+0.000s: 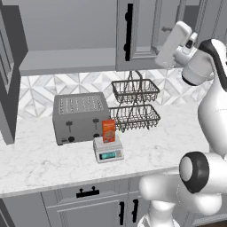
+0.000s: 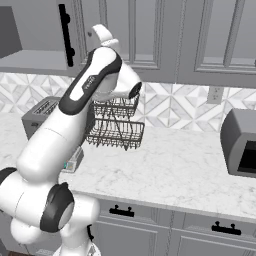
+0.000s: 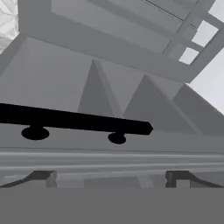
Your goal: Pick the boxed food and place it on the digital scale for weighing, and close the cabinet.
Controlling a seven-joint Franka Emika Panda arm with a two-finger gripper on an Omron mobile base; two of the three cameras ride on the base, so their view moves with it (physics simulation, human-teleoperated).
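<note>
Pincer (image 3: 109, 177) gapes at cabinet handle (image 3: 74, 120); left base: boxed food (image 1: 108, 131) on digital scale (image 1: 108, 150).

Glossy white rounded arm (image 1: 213, 111) segments, black joint bands, small dark fingertips (image 3: 175, 177)

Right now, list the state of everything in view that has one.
boxed food: upright on the scale.
digital scale: display lit, loaded.
cabinet: left side open, right door shut.
gripper: open, empty, at the door handle.
wire basket rack: empty.
</note>
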